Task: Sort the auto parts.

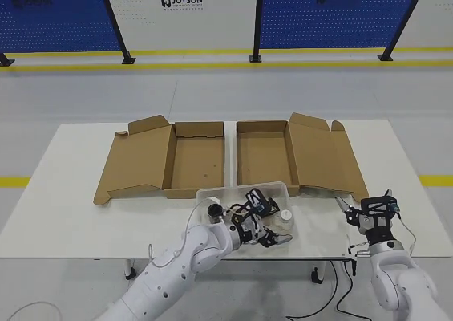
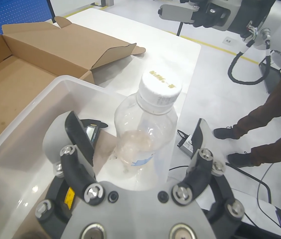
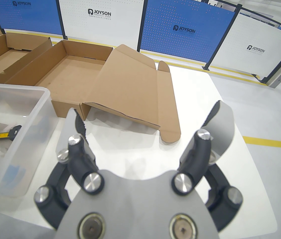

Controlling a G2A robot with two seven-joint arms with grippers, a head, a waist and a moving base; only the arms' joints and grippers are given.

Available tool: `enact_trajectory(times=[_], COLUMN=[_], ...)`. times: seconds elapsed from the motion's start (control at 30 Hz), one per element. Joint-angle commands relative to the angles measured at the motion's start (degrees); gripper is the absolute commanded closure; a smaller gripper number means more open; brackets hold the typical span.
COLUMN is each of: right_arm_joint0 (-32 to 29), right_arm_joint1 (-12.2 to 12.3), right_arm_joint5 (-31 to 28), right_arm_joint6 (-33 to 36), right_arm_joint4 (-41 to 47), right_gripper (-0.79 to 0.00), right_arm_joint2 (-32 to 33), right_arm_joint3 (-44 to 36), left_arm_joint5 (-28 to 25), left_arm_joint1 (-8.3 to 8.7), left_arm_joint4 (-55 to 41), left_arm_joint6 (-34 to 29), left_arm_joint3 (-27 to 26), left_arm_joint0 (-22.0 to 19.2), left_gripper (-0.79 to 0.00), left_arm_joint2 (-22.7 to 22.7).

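Left wrist view: the left claw [image 2: 136,123] stands wide, its two fingers [image 2: 78,135] on either side of a clear plastic bottle [image 2: 145,138]. A gap shows at each side, so nothing is gripped. The bottle sits at the end of the clear bin [image 2: 63,80] that faces the right arm. Its long axis runs straight up, base lowest and white cap [image 2: 160,88] on top, so the fingers lie across the body as a grasp requires. Judged from this, closing alone should suffice, with no turn of the wrist. A digital caliper [image 2: 93,130] lies in the bin just beside the bottle, near one finger, and could be nudged. Right wrist view: the right claw [image 3: 146,109], also wide and empty, hovers over the surface [image 3: 130,148] beyond that end of the bin, well apart from the bottle. The left arm is plainly the nearer.
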Motion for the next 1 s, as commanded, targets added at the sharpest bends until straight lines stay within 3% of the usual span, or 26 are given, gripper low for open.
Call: enact_trajectory(times=[0.0,0.4,0.5,0.57,0.67,0.8,0.9,0.97], right_arm_joint0=[0.0,0.0,0.0,0.0,0.0,0.0,0.0,0.0], right_arm_joint1=[0.0,0.0,0.0,0.0,0.0,0.0,0.0,0.0], right_arm_joint5=[0.0,0.0,0.0,0.0,0.0,0.0,0.0,0.0], right_arm_joint6=[0.0,0.0,0.0,0.0,0.0,0.0,0.0,0.0], right_arm_joint4=[0.0,0.0,0.0,0.0,0.0,0.0,0.0,0.0], right_gripper=[-0.785,-0.785,-0.785,-0.785,-0.785,-0.785,-0.785,-0.785], right_arm_joint2=[0.0,0.0,0.0,0.0,0.0,0.0,0.0,0.0], right_arm_joint3=[0.0,0.0,0.0,0.0,0.0,0.0,0.0,0.0], left_arm_joint5=[-0.1,-0.3,-0.5,-0.7,-0.9,-1.1,-1.2,-0.9], left_arm_joint1=[-0.24,-2.25,-2.6,-2.76,-2.95,-3.07,-3.1,-3.12], left_arm_joint4=[-0.1,0.0,0.0,0.1,0.7,1.5,2.0,2.7], left_arm_joint6=[0.0,-0.9,-0.8,-0.7,-0.5,-0.5,-0.4,-0.4], left_arm_joint3=[0.5,4.1,4.9,5.2,5.6,5.7,5.7,5.6], left_arm_joint0=[-0.6,-4.5,-5.0,-5.2,-5.5,-5.3,-5.2,-5.2], left_gripper=[-0.785,-0.785,-0.76,-0.677,-0.727,-0.708,-0.646,-0.668], left_arm_joint2=[0.4,3.6,4.0,4.1,4.4,4.4,4.4,4.3])
